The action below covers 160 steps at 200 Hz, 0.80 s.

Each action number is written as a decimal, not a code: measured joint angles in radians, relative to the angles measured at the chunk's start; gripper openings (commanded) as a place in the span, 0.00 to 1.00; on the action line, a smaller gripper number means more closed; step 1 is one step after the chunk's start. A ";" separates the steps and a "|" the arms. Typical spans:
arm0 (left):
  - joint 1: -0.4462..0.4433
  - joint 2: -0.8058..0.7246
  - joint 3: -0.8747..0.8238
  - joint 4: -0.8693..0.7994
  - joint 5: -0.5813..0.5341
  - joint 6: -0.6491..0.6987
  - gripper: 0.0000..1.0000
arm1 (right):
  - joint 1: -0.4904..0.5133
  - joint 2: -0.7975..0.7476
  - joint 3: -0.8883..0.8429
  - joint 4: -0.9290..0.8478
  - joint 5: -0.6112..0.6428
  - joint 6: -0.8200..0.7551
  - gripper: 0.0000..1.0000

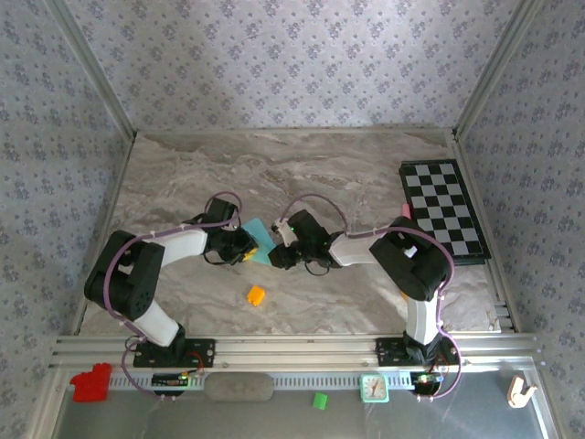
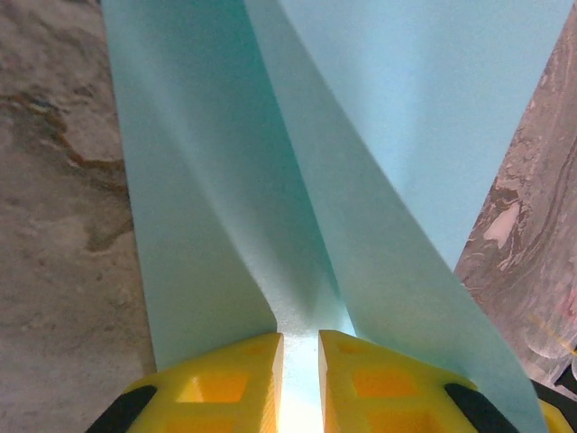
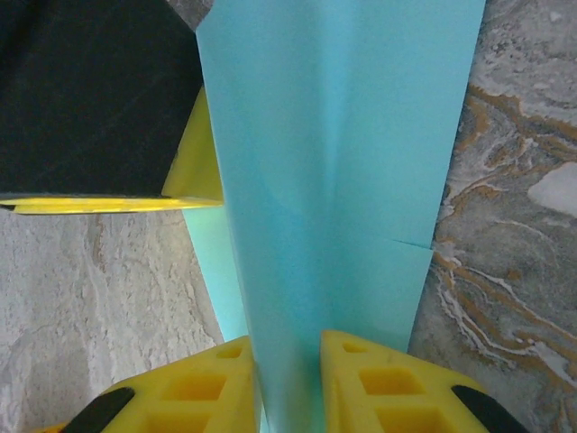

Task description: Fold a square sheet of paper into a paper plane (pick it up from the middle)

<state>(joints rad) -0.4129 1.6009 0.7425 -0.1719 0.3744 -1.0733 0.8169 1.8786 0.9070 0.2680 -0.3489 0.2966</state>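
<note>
Just beyond the cube (image 1: 255,294), the creased paper (image 1: 260,240) sits between both tools: the left tool (image 2: 299,341) pinches its fold, likely steadying it, while the right tool (image 3: 287,350) straddles it, grip unclear.

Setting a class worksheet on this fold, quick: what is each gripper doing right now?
Left gripper: closed on the paper.
Right gripper: paper between its jaws; whether it grips cannot be told.

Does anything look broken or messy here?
Nothing spilled. The teal paper shows a short line at its right edge, like a tiny tear, or maybe just a fold edge. An orange cube lies loose on the table.
</note>
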 measured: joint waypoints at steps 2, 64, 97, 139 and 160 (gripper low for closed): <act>0.000 0.000 0.000 0.000 0.000 0.000 0.19 | -0.001 -0.001 0.000 -0.003 -0.001 0.001 0.24; 0.000 0.004 0.004 -0.005 0.004 0.008 0.19 | -0.006 -0.006 0.000 -0.026 -0.008 0.034 0.20; 0.000 0.004 0.006 -0.008 0.003 0.008 0.19 | -0.006 -0.006 0.000 -0.026 -0.011 0.048 0.20; 0.000 0.004 0.009 -0.012 0.003 0.012 0.19 | -0.006 -0.007 0.016 -0.053 -0.010 0.051 0.27; 0.000 0.004 0.010 -0.016 0.003 0.015 0.19 | -0.005 -0.019 0.033 -0.103 0.022 0.039 0.33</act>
<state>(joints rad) -0.4126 1.6051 0.7525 -0.1879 0.3775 -1.0580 0.8124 1.8595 0.9398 0.1654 -0.3267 0.3359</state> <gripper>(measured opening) 0.191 0.291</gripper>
